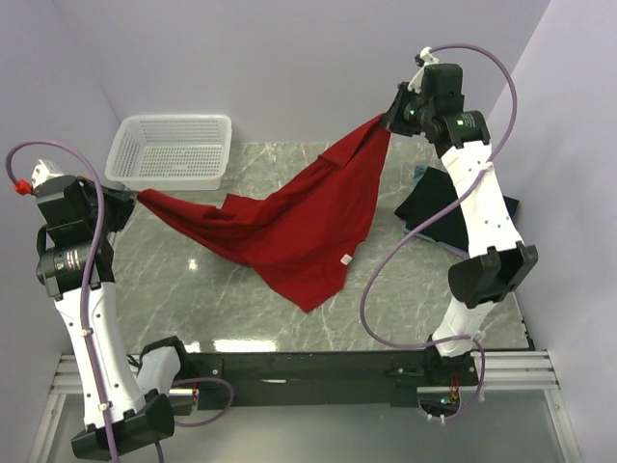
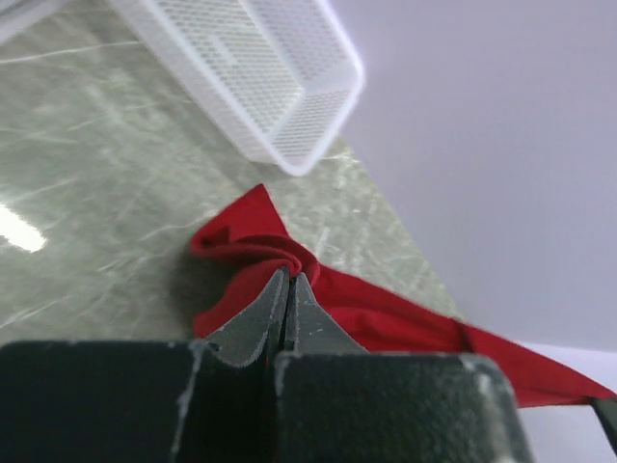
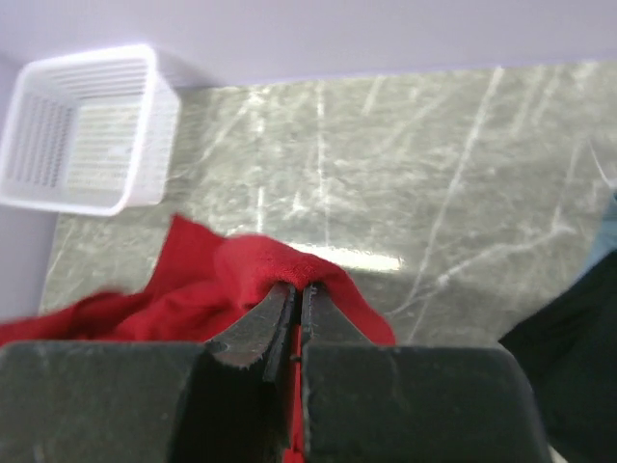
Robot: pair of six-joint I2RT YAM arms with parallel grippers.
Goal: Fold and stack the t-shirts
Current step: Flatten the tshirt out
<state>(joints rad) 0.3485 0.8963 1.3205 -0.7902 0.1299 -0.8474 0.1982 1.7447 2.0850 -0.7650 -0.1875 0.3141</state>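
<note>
Clamping red t-shirt (image 1: 308,222); black t-shirt (image 1: 424,203) half-hidden

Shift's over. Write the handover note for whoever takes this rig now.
Left gripper: shut on one end of the bright red cloth t-shirt.
Right gripper: shut on its other end, raised.
The shirt hangs between them, its middle on the grey marbled table.
The black cloth t-shirt, light blue edge beside it, lies by the right arm.
Done: black t-shirt folded.
Left: fold and stack the red one.
</note>
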